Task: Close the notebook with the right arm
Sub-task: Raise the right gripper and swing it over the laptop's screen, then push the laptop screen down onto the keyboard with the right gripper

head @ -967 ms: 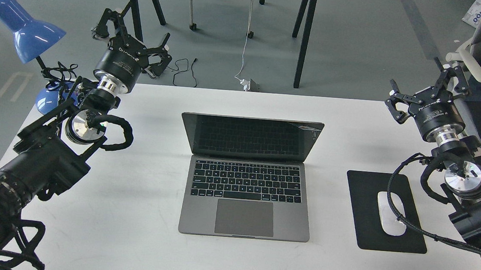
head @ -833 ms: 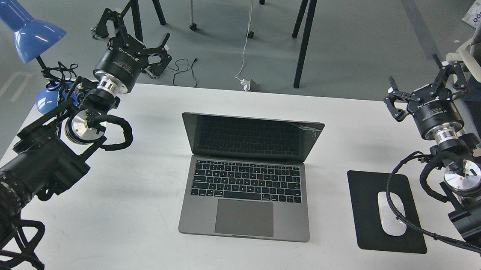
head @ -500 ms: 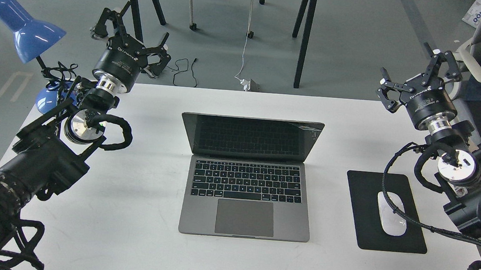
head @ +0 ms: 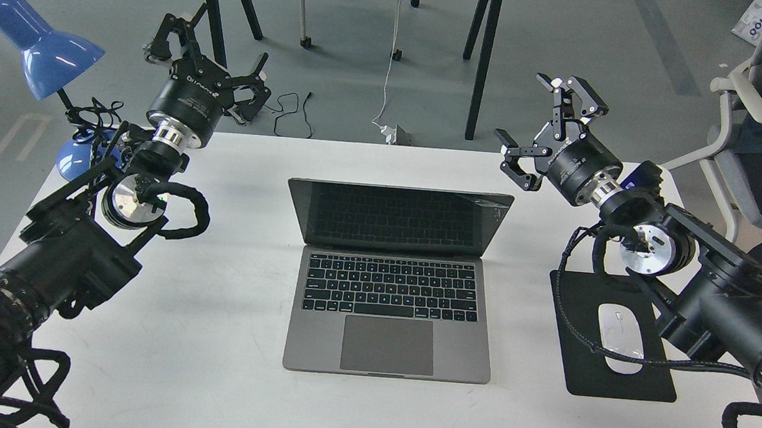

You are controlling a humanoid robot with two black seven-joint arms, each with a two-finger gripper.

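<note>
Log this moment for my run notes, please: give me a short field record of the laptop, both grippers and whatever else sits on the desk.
laptop: open, screen dark, centre of white desk
right gripper: open, empty, in the air near the screen's top right corner, not touching
left gripper: open, empty, over the desk's far left edge
mouse: white, on black mouse pad, right of laptop
lamp: blue, far left corner
lid: not yet closed

Both arms are raised, the right claw (head: 543, 126) and left claw (head: 210, 51) each with fingers spread apart.
</note>
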